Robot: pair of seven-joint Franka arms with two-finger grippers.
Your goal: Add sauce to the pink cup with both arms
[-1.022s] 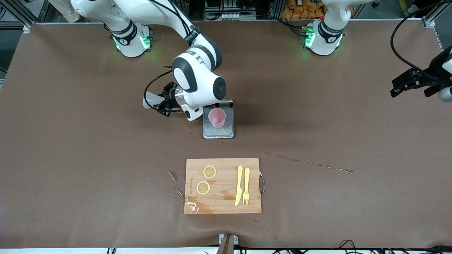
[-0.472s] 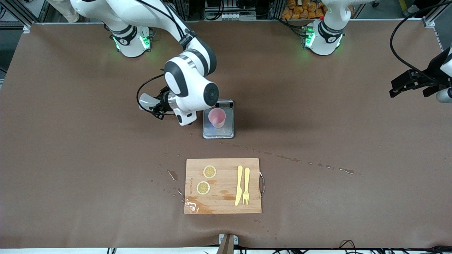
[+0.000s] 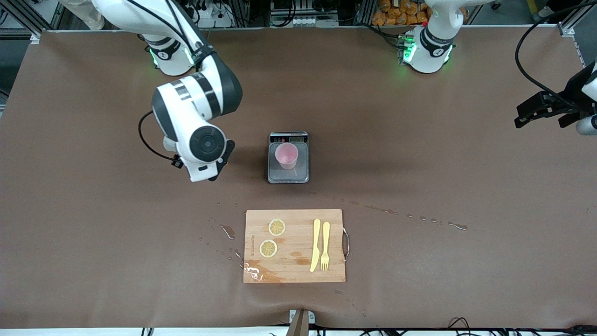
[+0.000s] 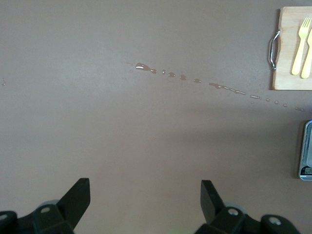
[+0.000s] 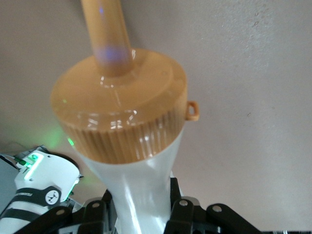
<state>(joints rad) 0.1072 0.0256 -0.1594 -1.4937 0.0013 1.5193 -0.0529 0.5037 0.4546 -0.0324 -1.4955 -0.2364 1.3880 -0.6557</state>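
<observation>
The pink cup [image 3: 286, 156] stands upright on a grey scale [image 3: 288, 176] in the middle of the table. In the right wrist view my right gripper [image 5: 141, 212] is shut on the translucent body of the sauce bottle [image 5: 141, 190], just under its orange cap [image 5: 119, 114]. In the front view the right arm's wrist [image 3: 201, 148] hides that gripper and the bottle; it hangs over bare table beside the scale, toward the right arm's end. My left gripper [image 3: 519, 117] waits open over the table edge at the left arm's end, and its fingers [image 4: 78, 195] are spread with nothing between them.
A wooden cutting board [image 3: 295, 275] lies nearer the front camera than the scale, with two lemon slices [image 3: 276, 227], a yellow knife [image 3: 315, 245] and a fork [image 3: 325, 246]. A trail of spilled drops [image 3: 410, 216] runs across the table, and there are wet spots [image 3: 227, 231] beside the board.
The right arm has swung away from the scale toward its own end of the table, taking the bottle with it. The left arm has not moved.
</observation>
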